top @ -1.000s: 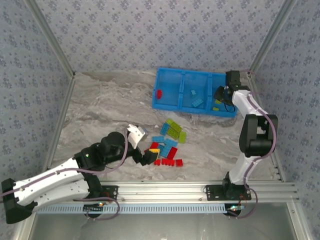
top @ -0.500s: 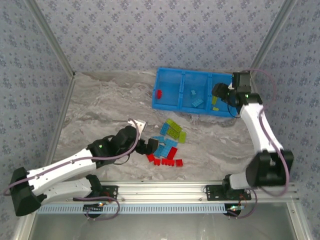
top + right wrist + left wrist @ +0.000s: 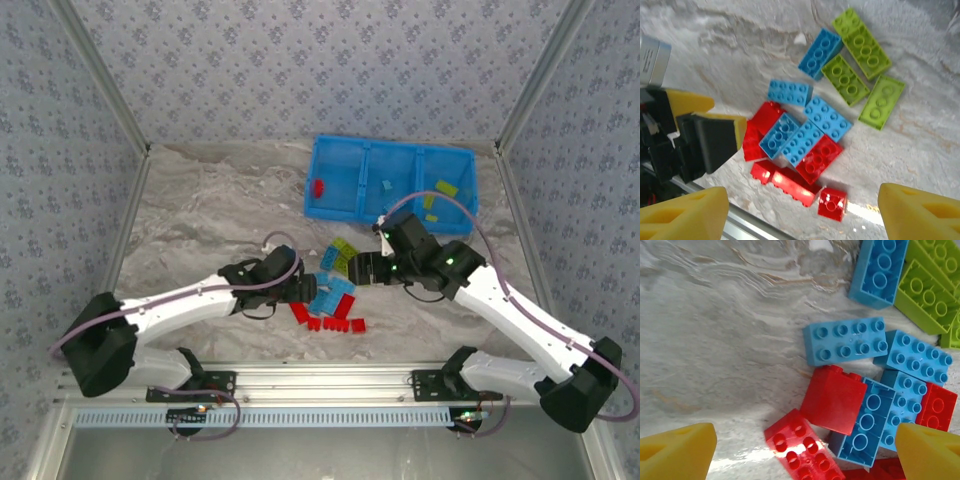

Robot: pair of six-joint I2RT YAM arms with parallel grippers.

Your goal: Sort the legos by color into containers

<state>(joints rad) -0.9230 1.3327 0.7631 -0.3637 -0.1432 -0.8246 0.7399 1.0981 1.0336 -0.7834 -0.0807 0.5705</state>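
Three green legos, five blue legos and about six red legos lie heaped on the table, midway across it and nearer its near edge. One blue tray with three compartments sits at the far edge, right of centre. It holds one red brick in the left compartment, blue bricks in the middle and green bricks in the right, though I cannot count those two groups. The left gripper and right gripper hover over the heap, each with fingers spread wide and holding nothing.
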